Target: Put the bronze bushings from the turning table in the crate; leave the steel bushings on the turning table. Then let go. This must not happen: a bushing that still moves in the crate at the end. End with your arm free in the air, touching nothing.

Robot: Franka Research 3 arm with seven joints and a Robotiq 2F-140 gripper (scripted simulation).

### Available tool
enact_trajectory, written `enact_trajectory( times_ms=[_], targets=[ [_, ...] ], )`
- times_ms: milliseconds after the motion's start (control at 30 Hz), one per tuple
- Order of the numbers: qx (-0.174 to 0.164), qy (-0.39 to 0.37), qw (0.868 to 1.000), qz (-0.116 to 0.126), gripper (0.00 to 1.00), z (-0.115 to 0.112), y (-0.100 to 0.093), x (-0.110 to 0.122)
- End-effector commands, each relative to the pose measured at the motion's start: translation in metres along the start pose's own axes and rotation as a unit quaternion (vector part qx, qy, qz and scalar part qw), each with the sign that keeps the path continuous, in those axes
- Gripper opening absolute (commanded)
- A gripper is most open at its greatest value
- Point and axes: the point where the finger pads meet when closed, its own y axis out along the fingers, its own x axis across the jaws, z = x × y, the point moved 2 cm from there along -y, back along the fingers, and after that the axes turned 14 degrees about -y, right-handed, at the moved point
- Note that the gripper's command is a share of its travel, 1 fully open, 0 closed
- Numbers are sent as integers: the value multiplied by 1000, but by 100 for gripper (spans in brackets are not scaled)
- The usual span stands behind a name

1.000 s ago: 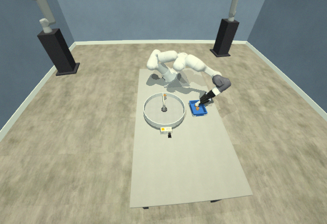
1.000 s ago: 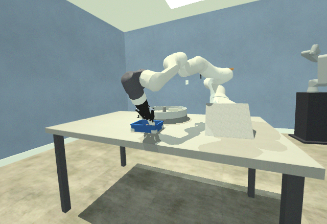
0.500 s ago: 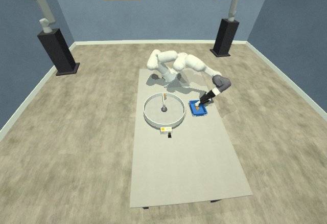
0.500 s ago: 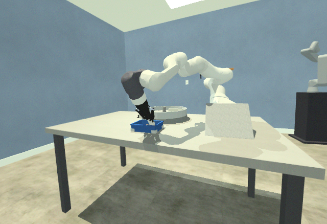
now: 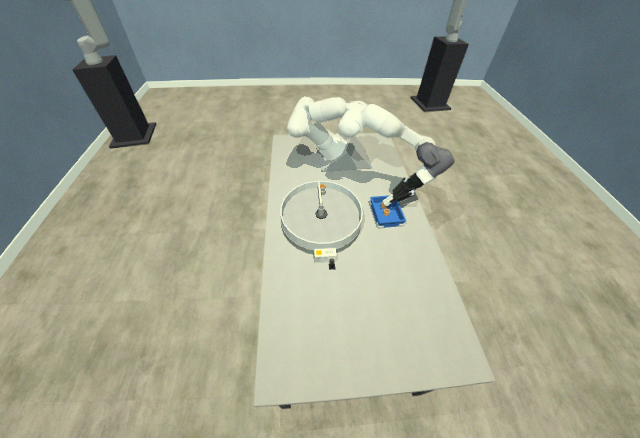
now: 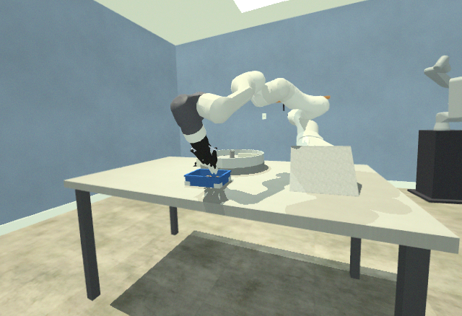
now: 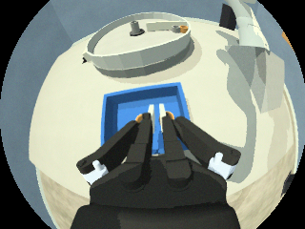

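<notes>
My gripper (image 5: 388, 202) (image 6: 213, 172) (image 7: 156, 111) points down into the blue crate (image 5: 402, 215) (image 6: 201, 182) (image 7: 108, 114). Its fingertips stand slightly apart with nothing between them. One bronze bushing (image 5: 386, 212) (image 7: 139, 117) lies in the crate at the left of the fingers in the wrist view, and another bronze bushing (image 5: 383, 206) (image 7: 171, 114) lies at their right, partly hidden. On the turning table (image 5: 333, 231) (image 6: 242, 161) (image 7: 111, 43), a bronze bushing (image 5: 322, 185) (image 7: 184, 29) sits close to the rim. A steel bushing (image 5: 323, 192) (image 7: 175, 29) is right beside it.
A pale bar (image 5: 319, 195) (image 7: 159, 26) runs from the turning table's hub (image 5: 321, 212) (image 7: 135, 30) toward the rim. A raised wall rings the turning table. A small box (image 5: 325, 255) with a yellow patch stands in front of it. The crate stands near the table's side edge.
</notes>
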Motion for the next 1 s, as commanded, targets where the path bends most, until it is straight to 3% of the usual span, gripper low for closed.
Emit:
enact_trajectory(
  times_ms=[0, 467, 967],
  targets=[
    [2, -2, 1000, -3, 7, 7, -7, 3],
    [2, -2, 1000, -3, 7, 50, -61, 12],
    [2, -2, 1000, -3, 7, 58, -71, 14]
  ],
)
